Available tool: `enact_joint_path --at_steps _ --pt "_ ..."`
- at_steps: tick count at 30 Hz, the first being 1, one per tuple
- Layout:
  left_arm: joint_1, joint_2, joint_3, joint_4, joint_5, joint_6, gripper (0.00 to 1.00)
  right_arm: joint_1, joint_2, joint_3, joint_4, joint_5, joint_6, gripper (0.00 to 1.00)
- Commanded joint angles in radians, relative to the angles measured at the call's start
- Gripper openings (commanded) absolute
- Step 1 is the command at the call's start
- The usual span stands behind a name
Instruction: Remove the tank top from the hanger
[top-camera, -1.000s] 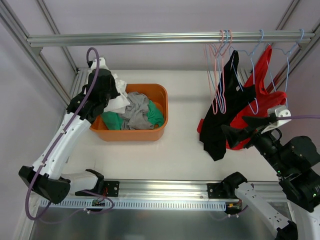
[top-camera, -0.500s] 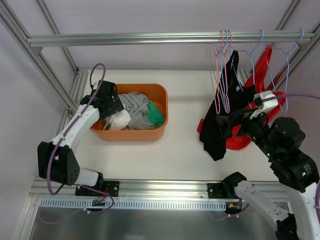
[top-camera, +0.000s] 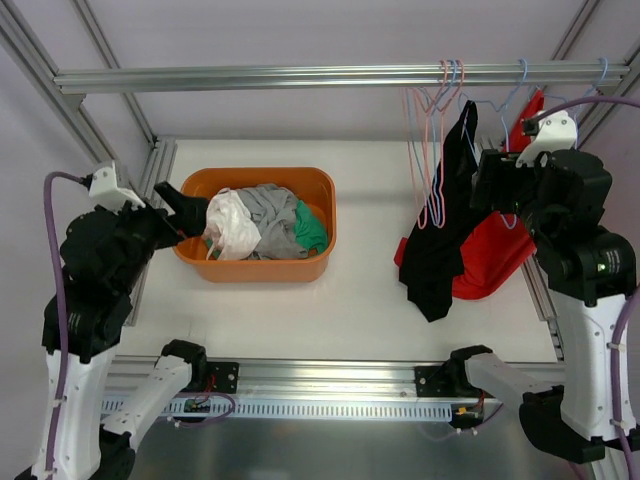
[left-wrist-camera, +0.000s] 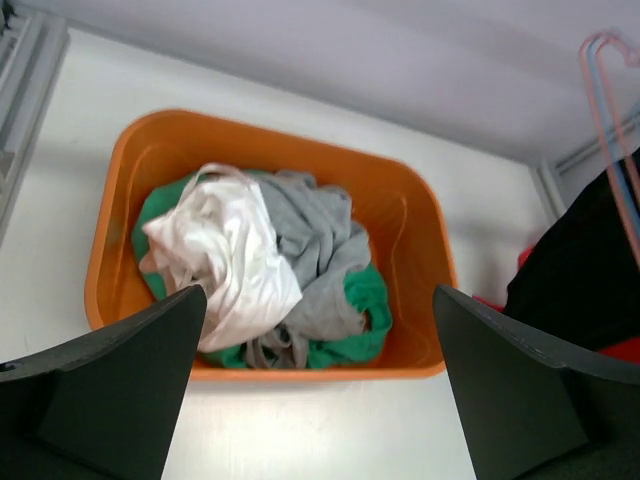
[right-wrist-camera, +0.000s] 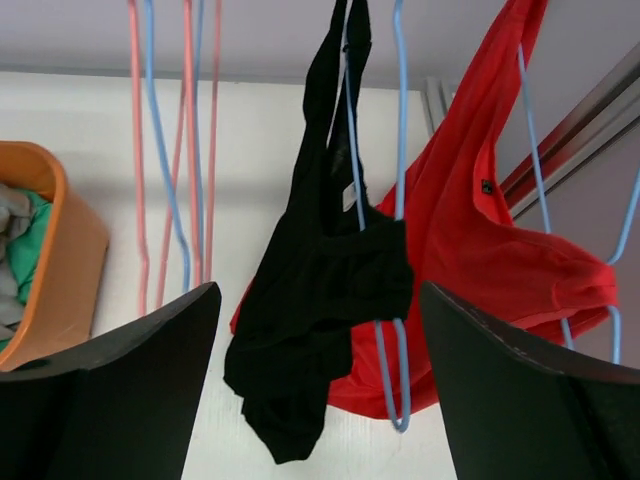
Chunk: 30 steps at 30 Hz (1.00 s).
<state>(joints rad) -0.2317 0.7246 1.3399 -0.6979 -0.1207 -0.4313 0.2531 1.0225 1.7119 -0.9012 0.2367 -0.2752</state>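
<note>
A black tank top (top-camera: 438, 245) hangs bunched on a blue hanger (right-wrist-camera: 399, 150) from the top rail (top-camera: 300, 76). A red tank top (top-camera: 497, 255) hangs on another blue hanger just right of it. My right gripper (top-camera: 483, 186) is raised beside them, open and holding nothing. In the right wrist view the black tank top (right-wrist-camera: 300, 340) lies straight ahead between the fingers and apart from them, with the red tank top (right-wrist-camera: 480, 250) behind it. My left gripper (top-camera: 190, 212) stands open at the left end of the orange basket (top-camera: 322, 195), holding nothing.
The orange basket (left-wrist-camera: 420, 210) holds a white garment (left-wrist-camera: 230, 260), a grey one (left-wrist-camera: 320, 240) and a green one (left-wrist-camera: 372, 300). Empty pink hangers (top-camera: 437, 150) hang left of the black top. Frame posts run down both sides of the white table (top-camera: 360, 300).
My left gripper opened, dropped the white garment into the basket and drew back to the left. My right arm rose and swung in toward the hanging tops.
</note>
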Motion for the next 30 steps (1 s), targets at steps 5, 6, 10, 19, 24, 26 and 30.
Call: enact_joint_path --at_steps 5,6,10,19,24,26,30 --pt "0.000 -0.083 -0.320 -0.058 0.101 0.118 0.99 -0.156 0.160 0.189 0.018 -0.048 -0.084 0.69" --pt "0.002 -0.094 -0.338 -0.049 0.111 0.123 0.99 -0.202 0.201 0.207 0.019 -0.109 -0.081 0.65" --pt "0.000 -0.120 -0.427 -0.022 0.154 0.117 0.99 -0.256 0.300 0.276 0.022 -0.226 -0.084 0.41" --pt "0.000 -0.142 -0.453 0.015 0.211 0.132 0.99 -0.293 0.389 0.241 0.056 -0.326 -0.062 0.14" --pt "0.000 -0.123 -0.455 0.023 0.237 0.137 0.99 -0.293 0.360 0.226 0.102 -0.341 -0.030 0.00" --pt "0.000 -0.119 -0.456 0.024 0.257 0.140 0.99 -0.293 0.337 0.227 0.119 -0.362 -0.019 0.00" --pt "0.000 -0.126 -0.462 0.029 0.271 0.141 0.99 -0.293 0.280 0.197 0.218 -0.390 -0.009 0.00"
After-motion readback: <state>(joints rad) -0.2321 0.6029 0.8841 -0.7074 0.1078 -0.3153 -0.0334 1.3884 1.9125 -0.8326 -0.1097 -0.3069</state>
